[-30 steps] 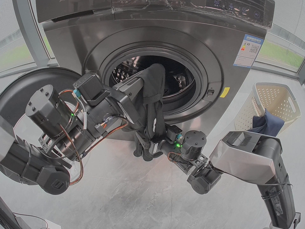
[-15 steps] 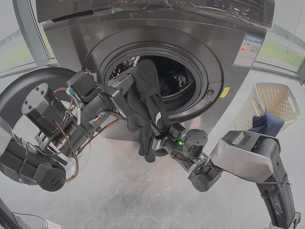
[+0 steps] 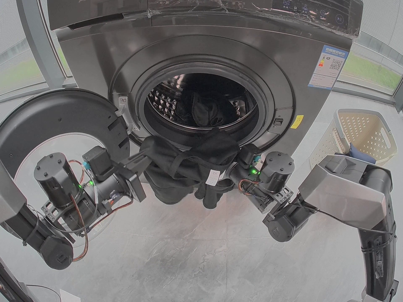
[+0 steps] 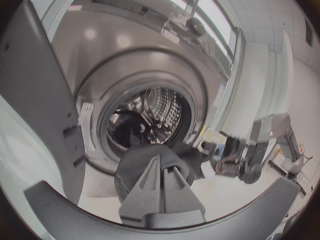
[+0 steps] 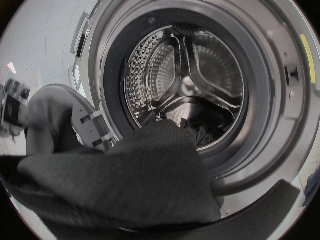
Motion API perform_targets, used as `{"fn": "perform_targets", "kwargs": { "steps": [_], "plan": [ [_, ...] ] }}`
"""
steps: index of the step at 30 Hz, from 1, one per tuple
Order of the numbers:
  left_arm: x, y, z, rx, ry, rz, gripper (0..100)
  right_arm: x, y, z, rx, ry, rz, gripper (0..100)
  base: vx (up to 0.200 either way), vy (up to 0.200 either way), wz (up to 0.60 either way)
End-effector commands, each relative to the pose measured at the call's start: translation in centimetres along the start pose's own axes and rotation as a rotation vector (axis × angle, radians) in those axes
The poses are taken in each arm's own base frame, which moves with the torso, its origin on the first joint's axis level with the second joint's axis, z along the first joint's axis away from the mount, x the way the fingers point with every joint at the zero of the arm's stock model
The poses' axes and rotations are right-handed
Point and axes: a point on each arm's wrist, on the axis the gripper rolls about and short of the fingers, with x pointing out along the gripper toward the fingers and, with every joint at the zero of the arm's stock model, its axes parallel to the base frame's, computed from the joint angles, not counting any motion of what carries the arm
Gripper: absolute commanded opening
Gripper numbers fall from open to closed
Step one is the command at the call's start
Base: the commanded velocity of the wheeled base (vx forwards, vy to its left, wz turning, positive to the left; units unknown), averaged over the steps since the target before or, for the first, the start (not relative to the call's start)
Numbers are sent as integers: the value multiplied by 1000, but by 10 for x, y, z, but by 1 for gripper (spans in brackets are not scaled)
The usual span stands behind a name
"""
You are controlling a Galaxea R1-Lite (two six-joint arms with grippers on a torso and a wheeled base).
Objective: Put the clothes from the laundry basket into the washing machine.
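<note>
A black garment (image 3: 184,164) hangs stretched between my two grippers, just below the washing machine's round opening (image 3: 201,70). My left gripper (image 3: 140,163) is shut on its left end; the closed fingertips (image 4: 156,162) pinch the black garment (image 4: 140,157). My right gripper (image 3: 231,173) holds the other end, and the black garment (image 5: 133,177) is bunched over it in front of the drum. More dark clothes (image 3: 205,112) lie inside the drum (image 5: 186,67). The laundry basket (image 3: 362,112) stands on the floor to the right with a blue cloth (image 3: 359,151) in it.
The machine's door (image 3: 54,118) stands swung open on the left, close behind my left arm. Pale tiled floor (image 3: 180,248) spreads in front of the machine. Windows run along the walls behind it.
My left gripper has dropped from the drum mouth down and to the left with the garment. My right gripper has risen towards the opening, so the garment now spans both instead of hanging down.
</note>
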Motion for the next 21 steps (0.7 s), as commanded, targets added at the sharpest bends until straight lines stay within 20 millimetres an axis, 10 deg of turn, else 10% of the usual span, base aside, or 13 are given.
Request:
{"fn": "perform_targets", "kwargs": {
  "steps": [1, 16, 17, 21],
  "plan": [
    [-5, 8, -44, -14, 160, 15, 0, 0, 14, 44, 10, -91, 27, 0, 0, 0, 0],
    [10, 6, -77, -35, 250, 4, 0, -4, 33, 80, 30, -150, 63, 0, 0, 0, 0],
    [10, 5, -77, -35, 250, 2, 100, -4, 33, 79, 30, -148, 63, 0, 0, 0, 0],
    [5, -1, -77, -36, 265, -17, 100, -4, 34, 79, 31, -151, 65, 0, 0, 0, 0]
  ]
}}
